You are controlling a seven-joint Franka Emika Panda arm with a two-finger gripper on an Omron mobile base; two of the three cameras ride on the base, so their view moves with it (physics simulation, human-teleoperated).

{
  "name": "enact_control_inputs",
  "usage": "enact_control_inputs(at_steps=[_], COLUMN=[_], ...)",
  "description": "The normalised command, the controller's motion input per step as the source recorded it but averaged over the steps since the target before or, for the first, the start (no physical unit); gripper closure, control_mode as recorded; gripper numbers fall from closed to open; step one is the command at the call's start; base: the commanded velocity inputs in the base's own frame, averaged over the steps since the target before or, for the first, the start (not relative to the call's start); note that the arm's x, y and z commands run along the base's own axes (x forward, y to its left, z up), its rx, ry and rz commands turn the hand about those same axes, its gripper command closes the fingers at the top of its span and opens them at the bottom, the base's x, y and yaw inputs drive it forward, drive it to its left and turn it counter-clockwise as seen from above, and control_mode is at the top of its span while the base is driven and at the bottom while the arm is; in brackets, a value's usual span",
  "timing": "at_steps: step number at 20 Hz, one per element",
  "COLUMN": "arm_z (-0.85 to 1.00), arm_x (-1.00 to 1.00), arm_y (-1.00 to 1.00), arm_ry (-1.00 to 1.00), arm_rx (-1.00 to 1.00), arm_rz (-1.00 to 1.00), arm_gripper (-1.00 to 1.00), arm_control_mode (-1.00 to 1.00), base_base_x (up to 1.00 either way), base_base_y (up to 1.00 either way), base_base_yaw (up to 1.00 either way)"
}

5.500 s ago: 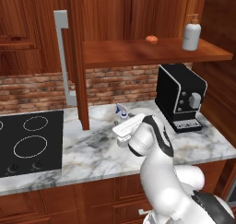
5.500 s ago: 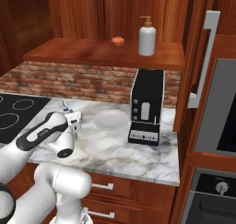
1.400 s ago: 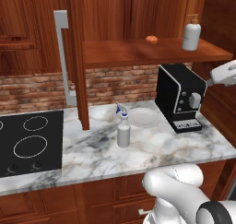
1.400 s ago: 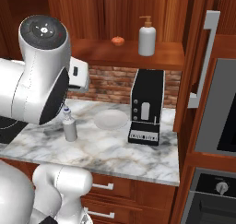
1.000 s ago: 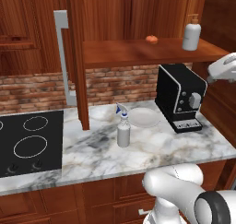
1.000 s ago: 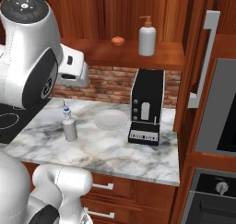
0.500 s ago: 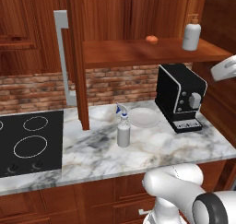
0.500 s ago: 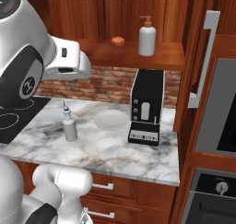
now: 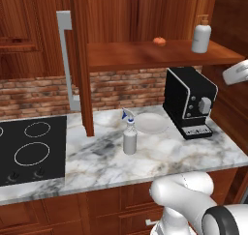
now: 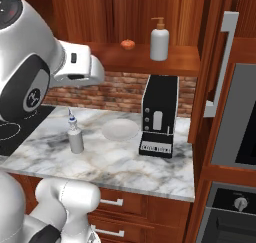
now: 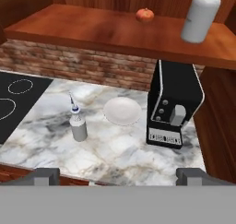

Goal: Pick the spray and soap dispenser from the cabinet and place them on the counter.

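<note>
Spray on the tabletop, soap dispenser on the shelf

The spray [image 9: 129,138] stands upright on the tabletop [image 9: 164,156]; soap dispenser [image 10: 159,39] in the cabinet [image 10: 186,59]; no legible labels; claw [image 11: 119,176] spread wide, empty.

Evenly and softly lit, with no visible lamp and no glare. Faint soft shadows on the counter [image 9: 160,156] beside the spray [image 9: 129,137] and the coffee machine [image 9: 190,102]. Dimmer inside the cabinet [image 10: 140,7] above the counter. Sharp throughout, free of blur, slightly blocky rendering, straight lines at the edges.
</note>
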Motion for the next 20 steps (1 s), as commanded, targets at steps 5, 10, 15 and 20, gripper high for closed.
enact_control_inputs(at_steps=[5, 10, 15, 20], arm_z=[0.0, 0.0, 0.0, 0.0], arm_x=[0.19, 0.2, 0.17, 0.11], arm_y=[-0.25, -0.15, -0.08, -0.13], arm_ry=[0.0, 0.0, -0.03, -0.08], arm_rx=[0.06, 0.05, 0.08, 0.11], arm_rz=[-0.13, -0.2, -0.17, -0.02], arm_gripper=[-1.0, -1.0, -1.0, -1.0], arm_control_mode=[-1.0, -1.0, -1.0, -1.0], base_base_x=[0.0, 0.0, 0.0, 0.0], base_base_y=[0.0, 0.0, 0.0, 0.0], base_base_yaw=[0.0, 0.0, 0.0, 0.0])
